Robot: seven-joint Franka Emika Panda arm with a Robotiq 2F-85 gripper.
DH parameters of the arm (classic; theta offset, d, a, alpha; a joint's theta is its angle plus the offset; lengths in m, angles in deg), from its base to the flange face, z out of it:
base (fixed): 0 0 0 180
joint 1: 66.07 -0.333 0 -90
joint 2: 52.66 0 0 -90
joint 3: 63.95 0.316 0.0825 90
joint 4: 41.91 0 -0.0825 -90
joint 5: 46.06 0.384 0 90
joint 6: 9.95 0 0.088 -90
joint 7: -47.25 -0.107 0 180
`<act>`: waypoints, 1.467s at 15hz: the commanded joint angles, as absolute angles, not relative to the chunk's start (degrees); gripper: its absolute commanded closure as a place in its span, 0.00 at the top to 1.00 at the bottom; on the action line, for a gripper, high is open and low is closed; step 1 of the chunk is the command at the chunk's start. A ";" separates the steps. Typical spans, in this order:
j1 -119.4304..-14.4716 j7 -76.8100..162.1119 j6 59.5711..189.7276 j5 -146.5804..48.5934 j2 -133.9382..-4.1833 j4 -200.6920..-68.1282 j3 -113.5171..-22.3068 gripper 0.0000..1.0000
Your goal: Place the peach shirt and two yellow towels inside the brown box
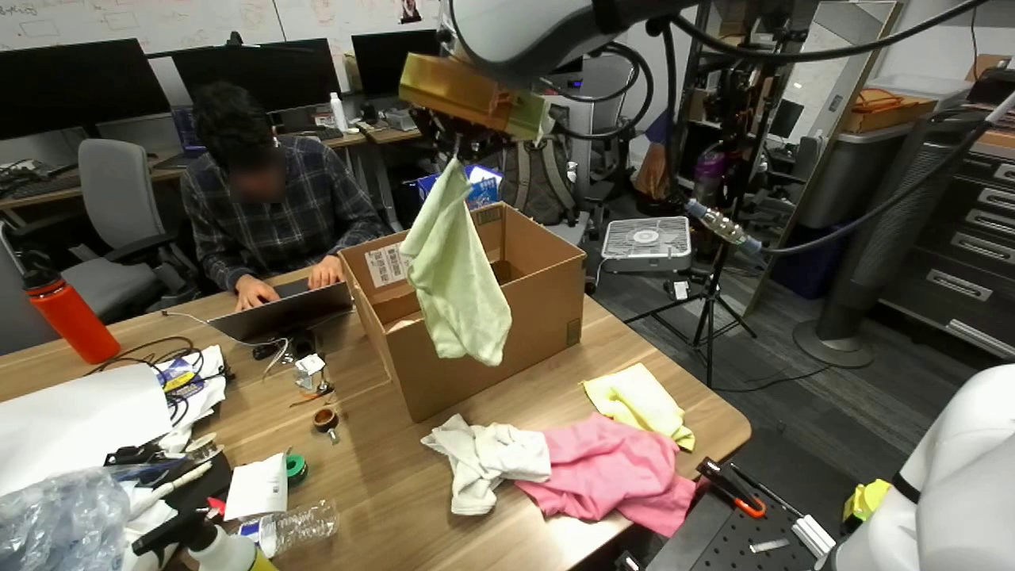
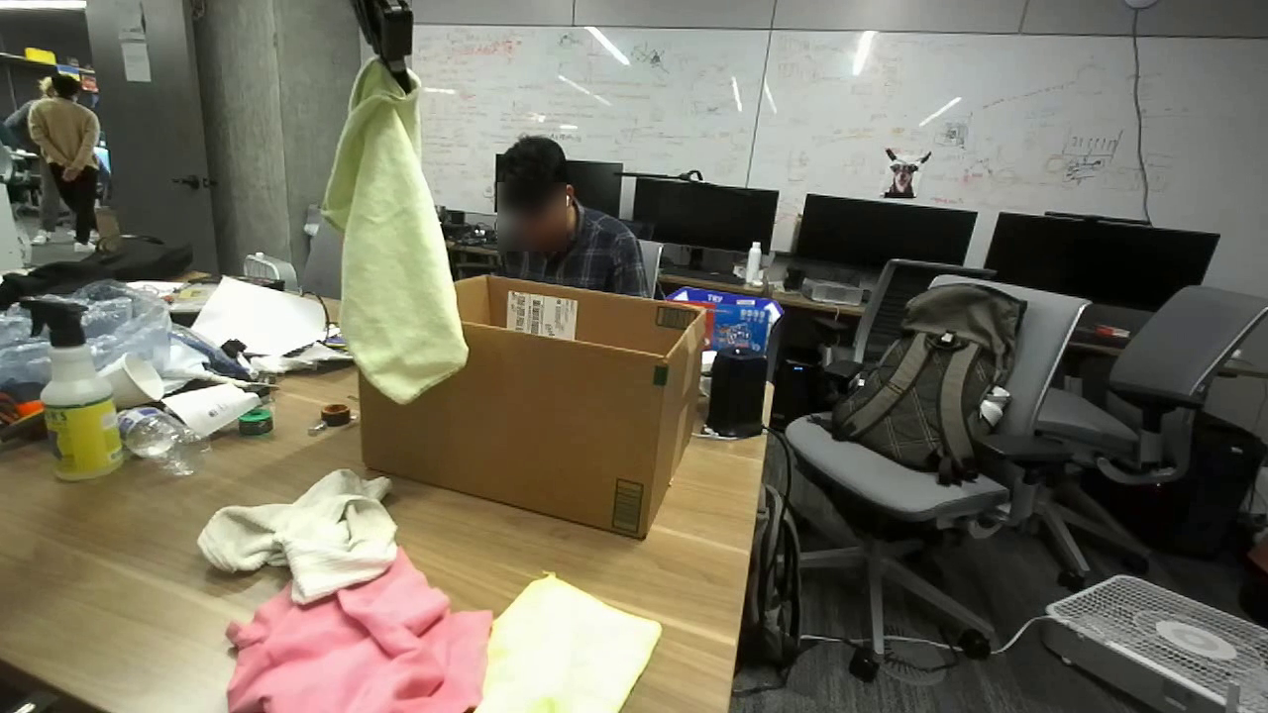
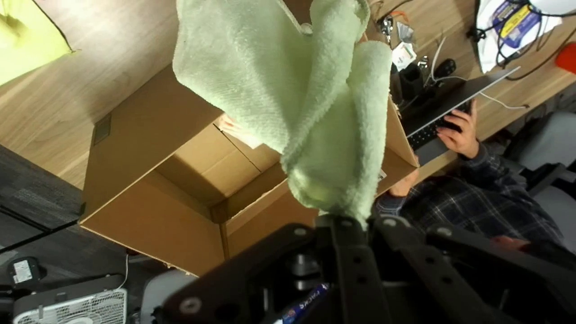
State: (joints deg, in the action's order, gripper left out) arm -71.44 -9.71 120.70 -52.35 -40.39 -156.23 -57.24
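My gripper (image 1: 456,151) is shut on the top corner of a pale yellow-green towel (image 1: 456,277). The towel hangs free and overlaps the brown box (image 1: 531,317) in all views. The box is upright with its top open. In the wrist view, the fingertips (image 3: 366,222) pinch the towel (image 3: 261,67), which hides part of the box opening. A second, brighter yellow towel (image 2: 570,649) lies on the table in front of the box. The pink, peach-like shirt (image 2: 362,644) lies crumpled beside it. A small pale patch inside the box is unclear.
An off-white cloth (image 1: 499,456) lies partly on the pink shirt. A person sits at a laptop (image 1: 289,313) close to the box. A spray bottle (image 2: 79,406), plastic bottle (image 1: 297,527), tape rolls and clutter cover the left table side. The table edge runs beside the yellow towel.
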 commanded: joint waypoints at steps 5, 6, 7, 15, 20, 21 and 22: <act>-70.39 -20.17 113.90 -51.89 -40.66 -144.27 -53.85 0.01; -70.35 -22.22 113.79 -52.26 -41.22 -142.87 -53.41 0.01; -70.37 -23.89 113.46 -52.58 -41.71 -141.64 -53.04 0.01; -71.59 -36.43 114.58 -59.46 -48.38 -135.69 -50.10 0.01; -74.58 -41.43 112.18 -66.59 -57.57 -125.70 -49.63 0.01; -75.47 -41.79 111.50 -67.52 -59.29 -123.57 -49.99 0.01; -76.38 -42.08 110.64 -68.51 -61.44 -120.80 -50.43 0.01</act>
State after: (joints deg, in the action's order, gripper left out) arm -73.77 -40.02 114.32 -65.23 -54.55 -131.28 -49.69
